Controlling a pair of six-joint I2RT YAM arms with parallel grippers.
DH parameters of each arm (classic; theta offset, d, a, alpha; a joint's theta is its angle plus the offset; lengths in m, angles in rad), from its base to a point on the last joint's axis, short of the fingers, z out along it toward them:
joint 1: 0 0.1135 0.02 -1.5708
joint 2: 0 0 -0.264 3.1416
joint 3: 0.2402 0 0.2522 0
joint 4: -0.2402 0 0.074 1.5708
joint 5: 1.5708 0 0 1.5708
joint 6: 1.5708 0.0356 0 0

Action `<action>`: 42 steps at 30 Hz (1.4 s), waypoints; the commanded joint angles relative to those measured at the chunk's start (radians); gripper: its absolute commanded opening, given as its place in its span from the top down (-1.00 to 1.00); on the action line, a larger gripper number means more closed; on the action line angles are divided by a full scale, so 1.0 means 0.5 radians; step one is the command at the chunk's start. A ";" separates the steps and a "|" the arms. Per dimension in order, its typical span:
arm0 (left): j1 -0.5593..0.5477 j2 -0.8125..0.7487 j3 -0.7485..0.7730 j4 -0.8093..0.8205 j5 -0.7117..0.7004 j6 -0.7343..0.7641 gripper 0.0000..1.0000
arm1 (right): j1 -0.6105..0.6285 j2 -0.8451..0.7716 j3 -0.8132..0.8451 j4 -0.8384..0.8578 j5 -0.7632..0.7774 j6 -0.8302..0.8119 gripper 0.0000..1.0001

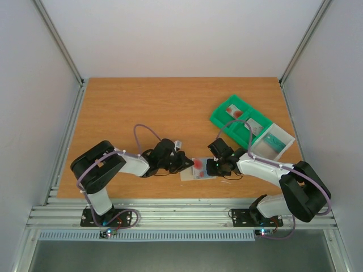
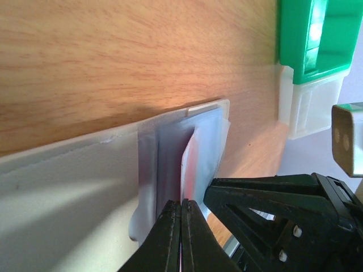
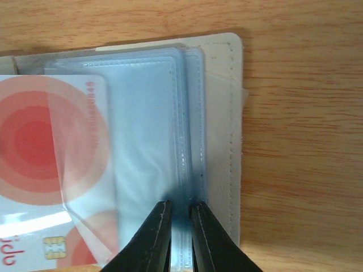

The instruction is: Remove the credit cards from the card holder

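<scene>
1. While both arms lean toward each other over a wooden table [image 1: 142, 107], the card holder [image 1: 190, 174] lies flat between their tips, at 6 o'clock on the tabletop, close to the near edge
2. It is a pale whitish-beige case lying open, with a stack of clear sleeves [image 3: 147, 124] showing inside; in the right wrist view its stitched beige cover edge runs along the 3 o'clock side of the sleeves
3. Reaching the holder from its 9 o'clock side in the top view, the left gripper [image 2: 181, 212] has its two black fingers pressed fully together; a thin pink sliver shows between them, so it is clenched on the edge of a pinkish-red card [image 2: 190, 167] that rises out of the sleeves toward it
4. Seen by the right wrist camera, that card sits at 9 o'clock of the sleeve stack: white, printed with red concentric circles, a small gold chip near its lower edge, and a clear flap lying over part of its face
5. Coming from the holder's 3 o'clock side in the top view, the right gripper [image 3: 180, 218] has its fingers nearly together, the narrow gap between them filled by the bluish edge of the clear sleeves, which it is pinching
6. Well apart from the holder, at 2 o'clock, a green tray [image 1: 222, 119] rests on the table with a pale card with red marks [image 1: 232, 110] in one compartment
7. Touching the tray's 4 o'clock end is a white bin [image 1: 286, 136], and a teal card [image 1: 274, 141] lies inside it
</scene>
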 commanded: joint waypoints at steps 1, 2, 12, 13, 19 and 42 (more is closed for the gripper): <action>0.029 -0.144 -0.068 -0.102 -0.094 0.089 0.99 | -0.009 -0.059 0.044 -0.114 0.067 -0.041 0.72; 0.035 -0.169 -0.076 -0.128 -0.101 0.102 0.99 | -0.009 -0.077 0.055 -0.128 0.061 -0.049 0.72; 0.090 -0.366 -0.127 -0.275 0.011 0.249 0.99 | -0.009 -0.438 0.251 -0.420 -0.031 -0.273 0.66; 0.094 -0.378 -0.135 -0.272 0.038 0.261 0.99 | -0.009 -0.474 0.273 -0.437 -0.091 -0.310 0.66; 0.095 -0.515 -0.202 -0.241 0.199 0.367 0.99 | -0.009 -0.663 0.469 -0.674 -0.351 -0.542 0.65; 0.008 -1.410 -0.374 -0.620 0.889 0.743 0.99 | -0.012 -0.558 0.909 -0.988 -1.320 -0.737 0.39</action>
